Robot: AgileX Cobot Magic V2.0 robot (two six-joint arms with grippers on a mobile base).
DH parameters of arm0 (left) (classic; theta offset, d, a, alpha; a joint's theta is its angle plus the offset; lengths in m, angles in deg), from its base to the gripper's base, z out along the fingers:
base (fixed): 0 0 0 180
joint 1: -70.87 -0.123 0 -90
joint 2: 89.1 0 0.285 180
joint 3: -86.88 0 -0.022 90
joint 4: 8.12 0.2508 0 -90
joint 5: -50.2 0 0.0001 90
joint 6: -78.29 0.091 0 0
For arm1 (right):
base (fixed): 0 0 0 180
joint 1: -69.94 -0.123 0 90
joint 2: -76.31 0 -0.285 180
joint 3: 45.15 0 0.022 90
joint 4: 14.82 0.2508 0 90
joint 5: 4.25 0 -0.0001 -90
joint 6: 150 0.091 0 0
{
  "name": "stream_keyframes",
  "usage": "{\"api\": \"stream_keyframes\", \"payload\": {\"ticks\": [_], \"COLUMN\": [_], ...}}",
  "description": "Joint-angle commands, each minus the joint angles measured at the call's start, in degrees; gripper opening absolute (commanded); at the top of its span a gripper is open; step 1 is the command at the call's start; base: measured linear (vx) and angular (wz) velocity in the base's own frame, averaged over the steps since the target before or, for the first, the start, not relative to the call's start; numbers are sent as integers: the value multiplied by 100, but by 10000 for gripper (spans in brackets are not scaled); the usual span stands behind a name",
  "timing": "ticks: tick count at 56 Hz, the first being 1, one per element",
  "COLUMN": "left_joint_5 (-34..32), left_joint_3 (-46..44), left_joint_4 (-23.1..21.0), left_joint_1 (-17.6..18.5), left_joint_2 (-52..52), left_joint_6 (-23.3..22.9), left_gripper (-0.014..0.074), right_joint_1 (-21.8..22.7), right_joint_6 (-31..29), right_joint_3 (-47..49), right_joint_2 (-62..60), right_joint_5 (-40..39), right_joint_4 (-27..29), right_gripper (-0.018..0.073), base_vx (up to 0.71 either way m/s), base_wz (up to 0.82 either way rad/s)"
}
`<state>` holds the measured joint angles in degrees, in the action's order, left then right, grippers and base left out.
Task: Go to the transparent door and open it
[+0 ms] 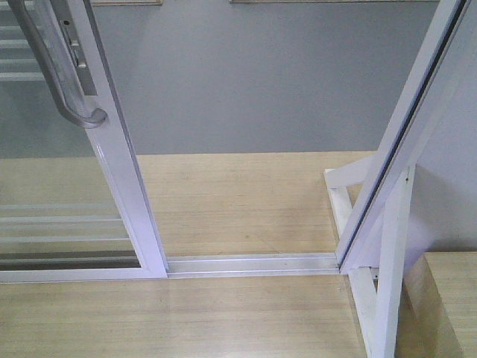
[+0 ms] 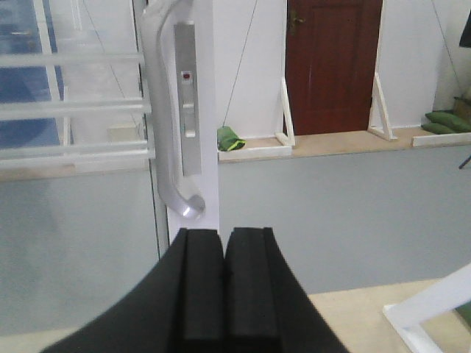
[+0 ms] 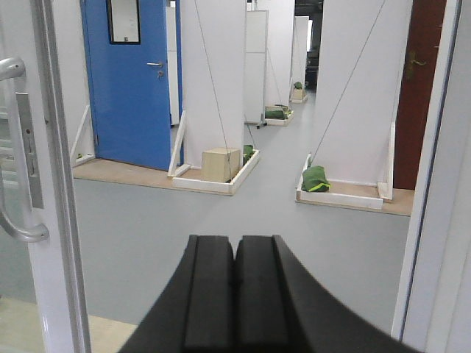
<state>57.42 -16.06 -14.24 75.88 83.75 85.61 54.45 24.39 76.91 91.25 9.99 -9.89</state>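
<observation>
White-framed, the tall transparent door (image 1: 112, 164) of clear glass stands at the left of my front view, slid aside so a gap shows between it and the slanting white jamb (image 1: 406, 142) on the right, with a pale metal floor track (image 1: 253, 263) joining them. Its long curved grey bar handle (image 1: 56, 67) sits on the near side rail, beside a slim lock plate (image 2: 190, 95). My left gripper (image 2: 223, 283) has its black pads pressed together, holding nothing, aimed just below the handle's lower end. My right gripper (image 3: 235, 294) is likewise closed and empty, facing through the gap toward a distant blue door (image 3: 129, 81). I judge the opening largely made.
</observation>
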Motion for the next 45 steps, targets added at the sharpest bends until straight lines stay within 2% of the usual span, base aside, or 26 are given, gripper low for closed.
{"api": "stream_keyframes", "payload": {"ticks": [1, 6, 45], "left_joint_5": [-398, -366, -377], "left_joint_3": [55, 33, 33], "left_joint_4": [-24, 97, 91], "left_joint_1": [9, 9, 9], "left_joint_2": [84, 84, 79], "left_joint_6": [-58, -10, -29], "left_gripper": [-6, -6, -6], "right_joint_1": [28, 28, 28], "right_joint_6": [-1, -1, -1], "right_joint_3": [168, 168, 168], "right_joint_2": [79, 79, 79], "right_joint_5": [-481, -475, -470], "right_joint_4": [7, 7, 7], "right_gripper": [-9, -9, -9], "base_vx": [0, 0, 0], "base_wz": [0, 0, 0]}}
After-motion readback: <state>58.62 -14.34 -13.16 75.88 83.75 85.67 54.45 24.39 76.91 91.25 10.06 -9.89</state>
